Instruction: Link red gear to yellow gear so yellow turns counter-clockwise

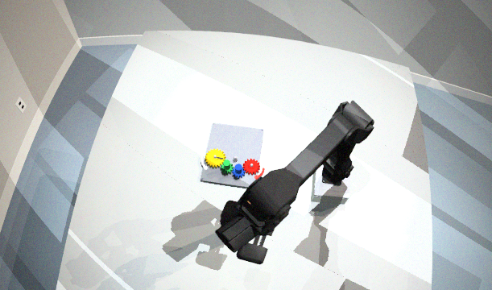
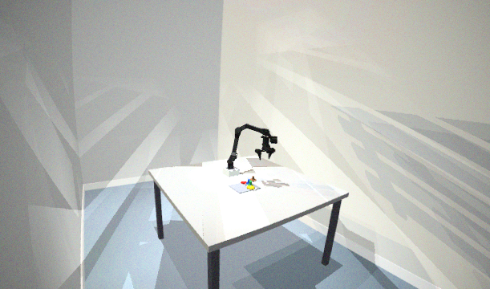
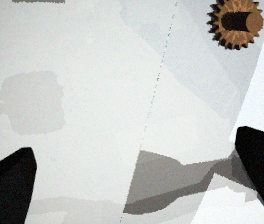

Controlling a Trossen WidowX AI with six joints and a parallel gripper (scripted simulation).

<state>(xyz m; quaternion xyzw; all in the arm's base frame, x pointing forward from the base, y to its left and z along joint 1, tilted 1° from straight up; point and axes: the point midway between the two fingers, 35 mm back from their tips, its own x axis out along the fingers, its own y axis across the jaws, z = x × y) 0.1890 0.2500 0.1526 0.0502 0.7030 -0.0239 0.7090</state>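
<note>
The grey board (image 1: 235,138) (image 2: 239,188) carries the yellow gear (image 1: 214,159) (image 2: 250,187) at its left and the red gear (image 1: 250,167) (image 2: 243,182) at its right. A green gear (image 1: 226,166) and a blue gear (image 1: 238,171) stand between them; the four form a row with neighbours close together, apparently meshing. An empty peg (image 1: 235,159) shows behind this row. A loose brown gear (image 3: 235,23) (image 2: 253,178) stands on the table off the board; the arm hides it in the top view. My gripper (image 2: 265,159) (image 3: 137,147) is open and empty, high above the table and away from the board.
The red arrow (image 1: 260,174) lies beside the red gear and the white arrow (image 1: 203,163) beside the yellow gear. The arm's forearm (image 1: 316,151) passes to the right of the board. The arm's base (image 2: 231,172) stands on the table behind the board in the exterior view.
</note>
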